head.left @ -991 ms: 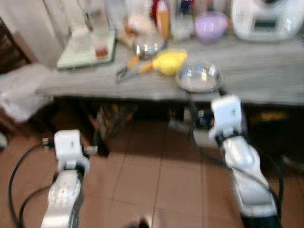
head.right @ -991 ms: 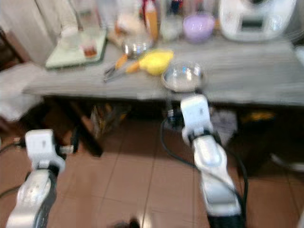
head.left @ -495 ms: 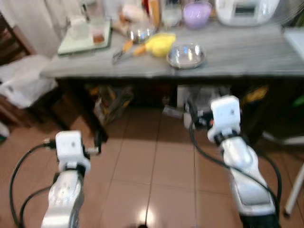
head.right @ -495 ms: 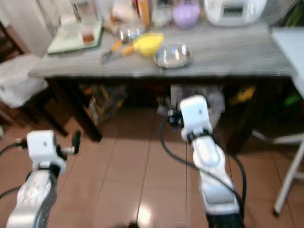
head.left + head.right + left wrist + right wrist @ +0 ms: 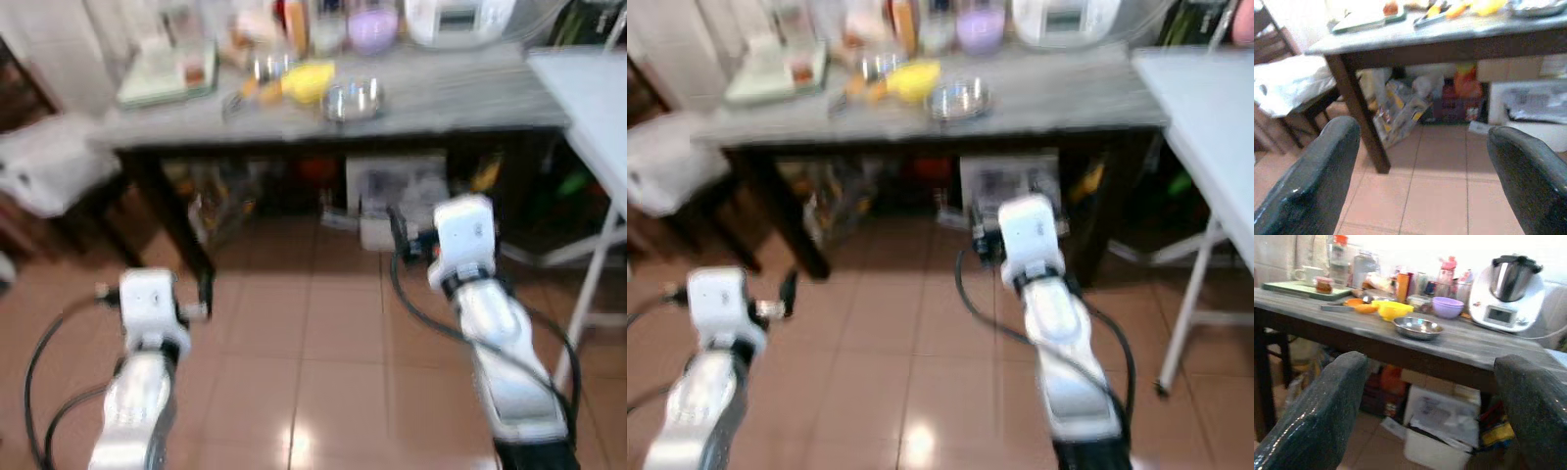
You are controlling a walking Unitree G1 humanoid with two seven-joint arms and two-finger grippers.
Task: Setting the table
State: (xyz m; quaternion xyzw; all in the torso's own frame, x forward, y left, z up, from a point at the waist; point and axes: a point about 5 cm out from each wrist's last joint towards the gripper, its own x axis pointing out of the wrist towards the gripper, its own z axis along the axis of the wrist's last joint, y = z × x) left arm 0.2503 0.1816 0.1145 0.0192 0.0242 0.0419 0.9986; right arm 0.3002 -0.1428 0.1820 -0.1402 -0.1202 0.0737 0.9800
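Terracotta floor tiles (image 5: 323, 372) spread out before the robot, running up to a long grey wood-grain table (image 5: 1087, 93) on dark legs. Both arms are held just above table height over the tiles, well short of the table. The left hand (image 5: 1422, 166) is released — its two black fingers (image 5: 1308, 181) stand wide apart with nothing between them. The right hand (image 5: 1430, 411) is likewise spread wide and empty, its fingers (image 5: 1312, 411) framing the table's front edge.

On the table a shallow steel bowl (image 5: 1418, 327) sits near the front edge, about midway along. Just behind it and toward the robot's left lies a yellow bowl (image 5: 1392, 310), with orange-handled utensils (image 5: 1359, 306) beside that. Farther back stand a lilac bowl (image 5: 1448, 306), an orange bottle (image 5: 1402, 287) and a cluster of jars and containers too blurred to name. A white kitchen machine with a steel jug and small display (image 5: 1506, 293) stands at the robot's right end of the table. At the left end a pale green tray (image 5: 1303, 288) carries a white cup (image 5: 1309, 273) and a small red-topped jar (image 5: 1324, 284).

Under the table are a white box (image 5: 1442, 423), crumpled bags (image 5: 1400, 110) and other clutter. A white plastic bag (image 5: 1295, 85) rests on a dark chair off to the robot's left — and a pale folding table (image 5: 1205, 108) on white legs stands at the right.
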